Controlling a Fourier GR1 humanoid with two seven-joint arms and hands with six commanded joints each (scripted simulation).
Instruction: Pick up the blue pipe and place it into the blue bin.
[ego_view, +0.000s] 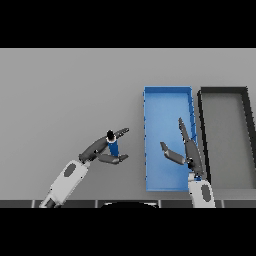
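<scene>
The blue pipe (113, 147) is a short blue piece with a dark top end, standing on the grey table left of the blue bin (167, 90). My left hand (99, 149) reaches in from the lower left, and the pipe sits in the gap between its straight fingers above and its thumb below. The hand is open and I cannot tell whether it touches the pipe. My right hand (192, 152) hovers open over the right half of the blue bin, fingers pointing up and thumb spread to the left. Nothing lies in the bin.
A black bin (223, 90) stands directly right of the blue bin, their long sides almost touching. The grey table (60, 90) stretches to the left and behind.
</scene>
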